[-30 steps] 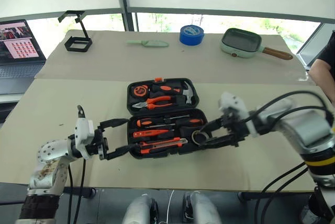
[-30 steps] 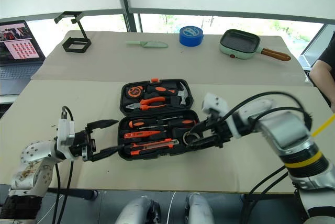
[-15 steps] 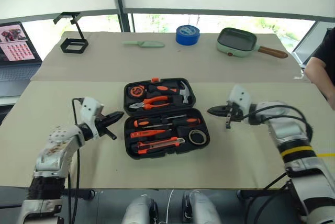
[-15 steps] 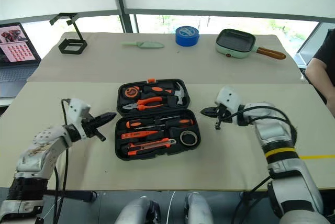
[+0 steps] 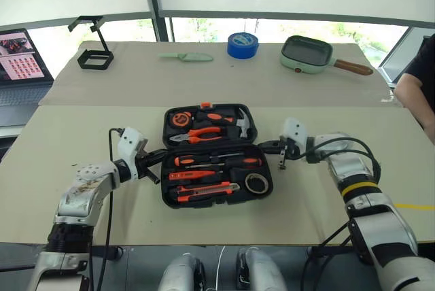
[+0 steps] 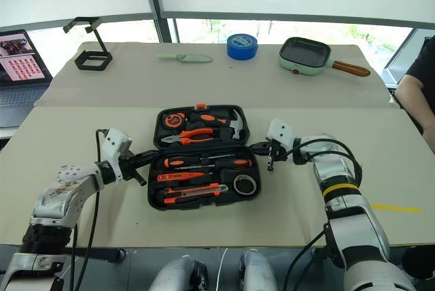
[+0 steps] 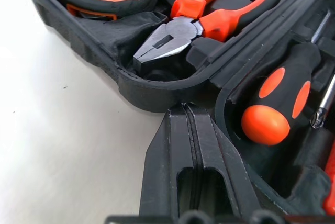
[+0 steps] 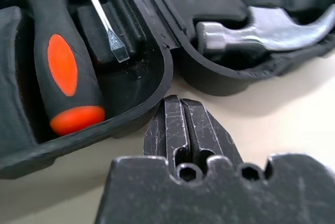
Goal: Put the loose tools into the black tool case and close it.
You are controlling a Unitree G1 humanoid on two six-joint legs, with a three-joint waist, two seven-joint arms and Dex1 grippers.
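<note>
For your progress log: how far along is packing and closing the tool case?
Done: screwdrivers, utility knife and tape ring lie in the black tool case.
In hand: shut left gripper and right gripper sit at its hinge ends.
Left: closing the lid.

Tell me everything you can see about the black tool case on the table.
The black tool case is a moulded plastic clamshell lying open and flat on the beige table, a small orange latch on its far edge. Its recesses hold orange-and-black tools. The shut left claw and shut right claw sit at the hinge line on either side.
</note>
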